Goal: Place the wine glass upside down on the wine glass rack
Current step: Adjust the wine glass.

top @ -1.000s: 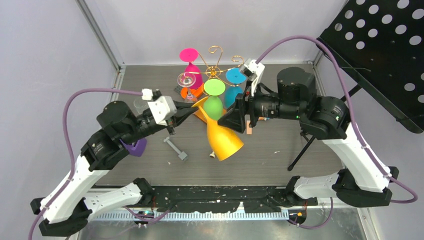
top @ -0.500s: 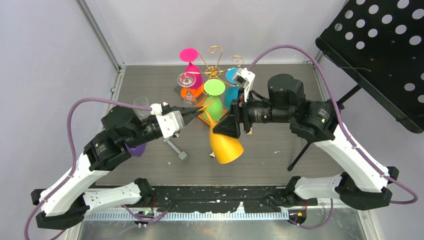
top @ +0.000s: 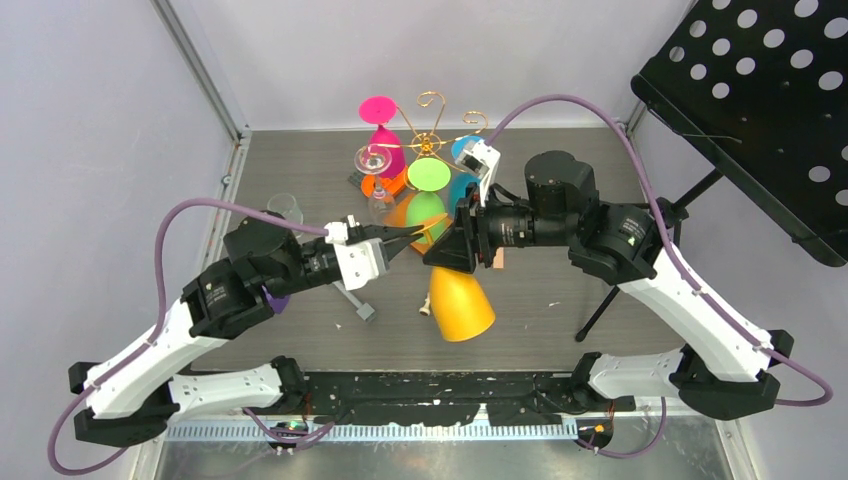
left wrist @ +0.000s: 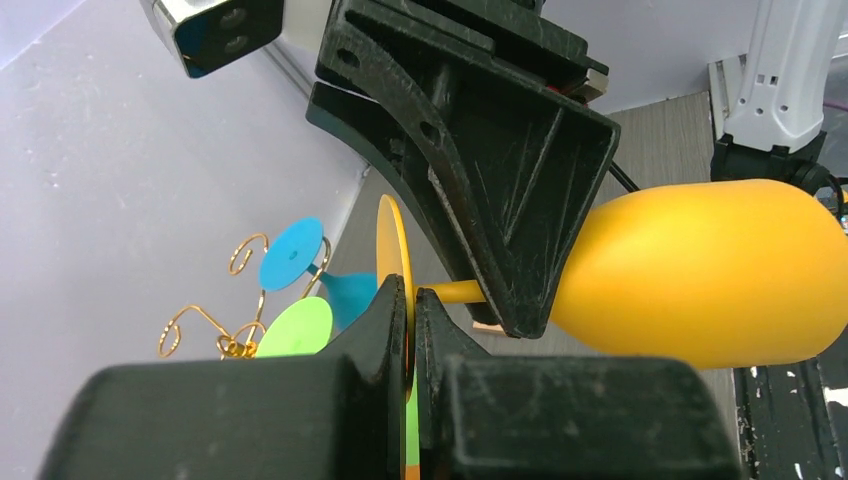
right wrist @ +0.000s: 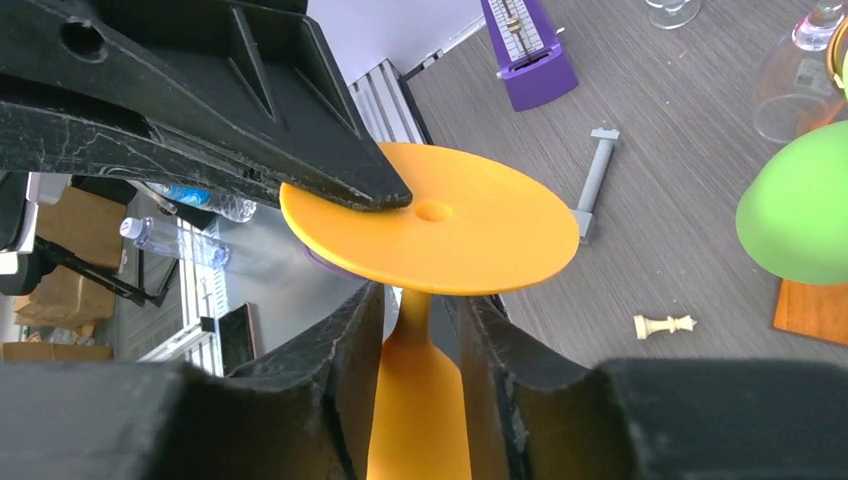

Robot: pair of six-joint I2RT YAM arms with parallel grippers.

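Mid-handover: left gripper point(left wrist: 410, 300) clenched on wine glass point(top: 460, 303) foot; right gripper point(right wrist: 420, 320) straddling stem, clamp state unclear. Next: carry inverted, slot stem into wine glass rack point(top: 432, 120).

The left arm point(top: 185, 325) reaches up from 7 o'clock with its wrist level. The left pincer point(top: 412, 232) points toward 3 o'clock, jaws pressed together on the foot of the wine glass point(top: 460, 305). The right arm point(top: 690, 300) arches up from 5 o'clock. The right pincer point(top: 432, 257) points toward 9 o'clock and straddles the stem; whether it grips is unclear.
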